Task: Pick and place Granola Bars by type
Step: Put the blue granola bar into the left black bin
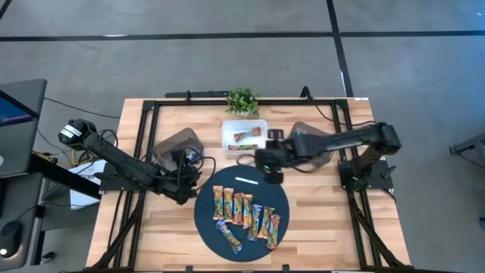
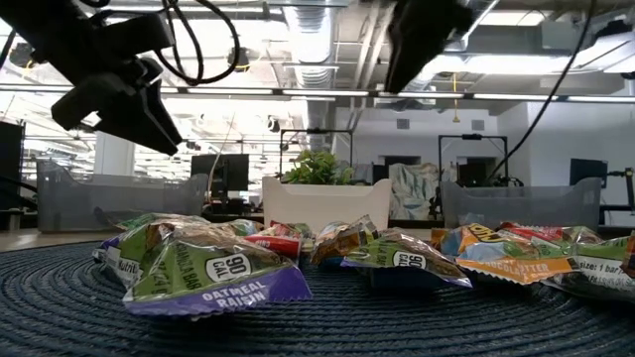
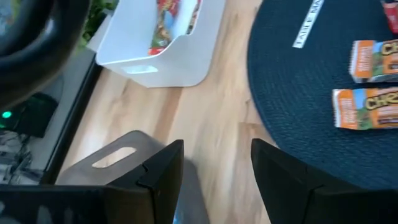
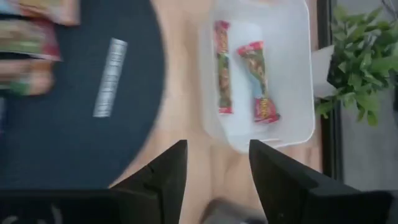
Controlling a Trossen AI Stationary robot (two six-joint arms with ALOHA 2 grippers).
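Several granola bars (image 1: 244,214) in orange, blue and red wrappers lie flat on a round dark blue mat (image 1: 204,220). They also show close up in the low view (image 2: 208,263). Two more bars (image 4: 222,65) (image 4: 258,81) lie in a white bin (image 1: 227,136) beyond the mat. My left gripper (image 1: 189,180) is open and empty above the mat's left edge, and its own view shows its fingers apart (image 3: 214,168). My right gripper (image 1: 271,173) is open and empty above the mat's far edge, between the mat and the white bin (image 4: 214,168).
A thin white strip (image 1: 248,180) lies on the mat's far part. A grey bin (image 1: 176,144) stands left of the white bin and another (image 1: 312,135) stands right of it. A small plant (image 1: 242,100) stands at the far edge. Black frame rails line the table's sides.
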